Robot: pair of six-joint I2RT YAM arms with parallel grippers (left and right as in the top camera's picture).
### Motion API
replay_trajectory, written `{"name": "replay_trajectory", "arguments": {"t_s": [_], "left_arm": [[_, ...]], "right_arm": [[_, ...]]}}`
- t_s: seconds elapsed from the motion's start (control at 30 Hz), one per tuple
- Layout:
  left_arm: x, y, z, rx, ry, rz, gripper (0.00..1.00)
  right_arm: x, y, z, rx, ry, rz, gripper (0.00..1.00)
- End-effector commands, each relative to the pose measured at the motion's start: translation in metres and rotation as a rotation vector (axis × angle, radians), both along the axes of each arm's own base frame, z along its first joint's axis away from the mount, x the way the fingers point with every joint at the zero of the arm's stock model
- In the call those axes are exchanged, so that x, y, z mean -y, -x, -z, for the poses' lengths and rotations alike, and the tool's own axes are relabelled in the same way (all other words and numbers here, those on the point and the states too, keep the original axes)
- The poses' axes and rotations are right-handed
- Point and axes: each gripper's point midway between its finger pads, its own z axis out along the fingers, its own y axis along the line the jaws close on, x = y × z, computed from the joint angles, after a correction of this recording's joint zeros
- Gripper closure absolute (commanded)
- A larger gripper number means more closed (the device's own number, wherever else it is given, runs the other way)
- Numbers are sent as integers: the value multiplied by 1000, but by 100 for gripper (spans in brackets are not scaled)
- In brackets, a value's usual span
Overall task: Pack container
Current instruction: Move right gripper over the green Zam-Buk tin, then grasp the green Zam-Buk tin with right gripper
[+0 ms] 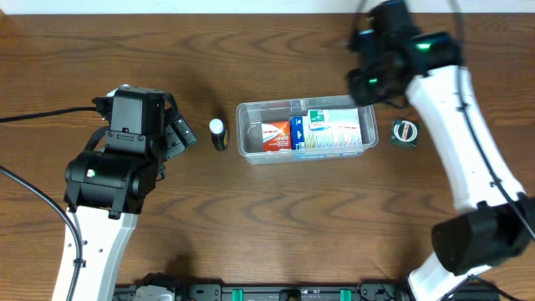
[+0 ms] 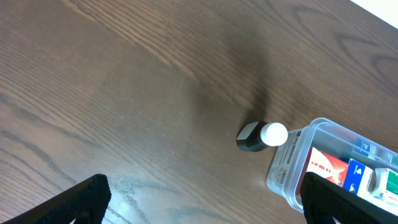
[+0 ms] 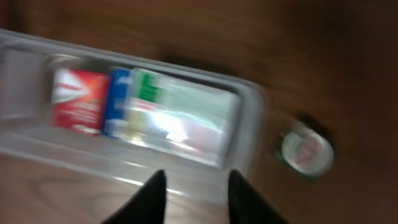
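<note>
No brand name can be read here. Inside the container, at the middle of the overhead frame, a red box has white print too small to make out, beside a blue box and a white-and-green box. The wrist views are too blurred or cropped to help. A square dark-green packet with a round red-and-white label sits just right of the tub.

The right gripper hangs over the tub's right end with its fingers parted and empty. In its own view the tub fills the upper left. The left gripper is spread wide, holding nothing, at the frame's left. A white-capped bottle stands between it and the tub.
</note>
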Motion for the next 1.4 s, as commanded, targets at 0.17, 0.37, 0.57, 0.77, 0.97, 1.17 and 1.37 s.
{"name": "replay_trajectory", "arguments": {"t_s": [0.17, 0.37, 0.57, 0.77, 0.97, 1.17, 1.37], "left_arm": [[-4, 0, 0, -1, -19, -13, 2], [-4, 0, -1, -1, -19, -13, 2], [-4, 0, -1, -1, -19, -13, 2], [-4, 0, -1, -1, -19, -13, 2], [-4, 0, -1, -1, -19, -13, 2], [-4, -1, -1, -1, -19, -13, 2], [-4, 0, 0, -1, -19, -13, 2]], "right_arm": [[129, 5, 20, -80, 98, 422, 28], [173, 26, 61, -173, 78, 627, 6], [163, 27, 124, -177, 24, 622, 1], [142, 9, 156, -77, -21, 568, 1], [127, -1, 167, -15, -21, 524, 1], [136, -3, 169, 18, 49, 544, 1], [136, -2, 178, -2, 49, 555, 1]]}}
